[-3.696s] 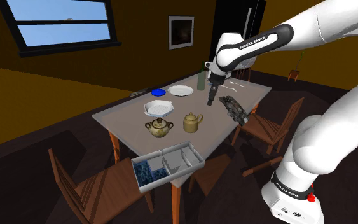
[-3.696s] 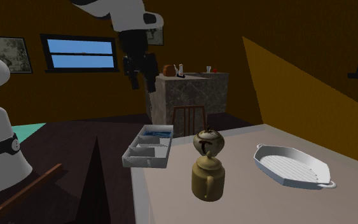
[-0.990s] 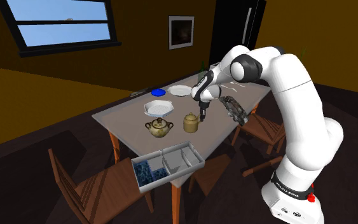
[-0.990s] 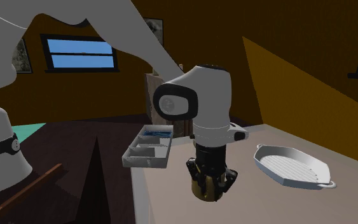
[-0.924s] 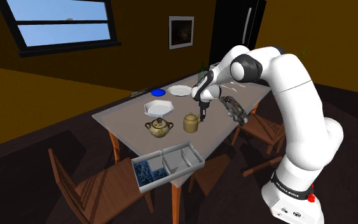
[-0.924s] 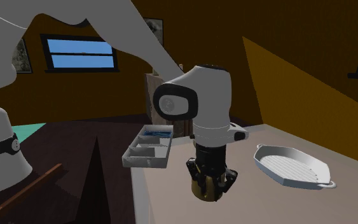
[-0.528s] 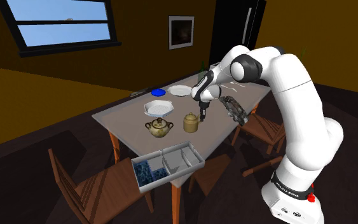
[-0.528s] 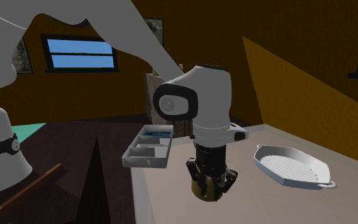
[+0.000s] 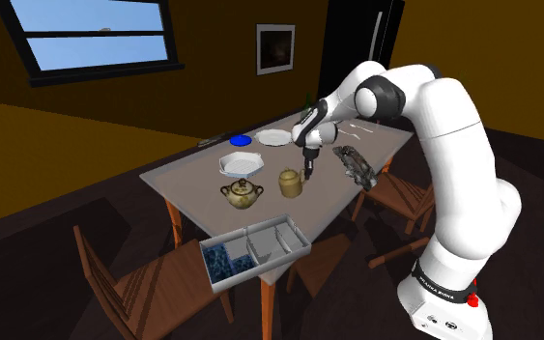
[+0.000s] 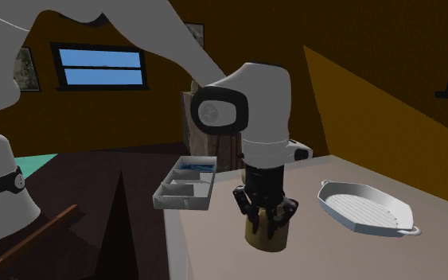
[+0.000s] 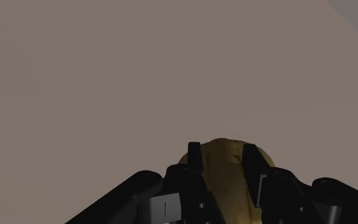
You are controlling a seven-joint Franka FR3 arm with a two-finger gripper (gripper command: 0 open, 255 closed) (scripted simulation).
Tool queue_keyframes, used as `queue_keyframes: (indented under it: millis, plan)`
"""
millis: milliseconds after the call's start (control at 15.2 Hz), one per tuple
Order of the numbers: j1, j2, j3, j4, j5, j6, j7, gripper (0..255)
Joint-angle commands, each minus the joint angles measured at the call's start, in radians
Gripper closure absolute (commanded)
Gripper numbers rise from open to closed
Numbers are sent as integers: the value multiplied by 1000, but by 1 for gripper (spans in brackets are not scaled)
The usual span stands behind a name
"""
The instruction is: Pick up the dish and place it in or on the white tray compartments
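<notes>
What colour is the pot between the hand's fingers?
The pot is brownish gold; the wrist view shows it best.

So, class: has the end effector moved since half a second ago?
Yes. The end effector has risen slightly against the tray in the second exterior view, clasping the brass pot.

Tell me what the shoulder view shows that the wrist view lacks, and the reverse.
Shoulder view adds: the white compartment tray at the table's near end, a lidded golden pot and a white oval dish. Wrist view adds: the two fingers clasping the golden jug by its handle. Shared: the jug, the gripper and the grey table top.
</notes>
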Motion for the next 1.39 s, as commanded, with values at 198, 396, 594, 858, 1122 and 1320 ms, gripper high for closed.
queue_keyframes:
  millis: [198, 396, 594, 858, 1122, 1320]
  plan:
    - [11, -48, -16, -3, -19, -43, 12, 255]
    - [18, -76, -26, -3, -31, -70, 20, 255]
    - [24, -103, -35, -1, -43, -98, 28, 255]
    - [31, -137, -46, 4, -59, -136, 39, 255]
    - [56, -182, -53, -31, -76, -144, 63, 255]
    - [116, -254, -54, -141, -101, -99, 122, 255]
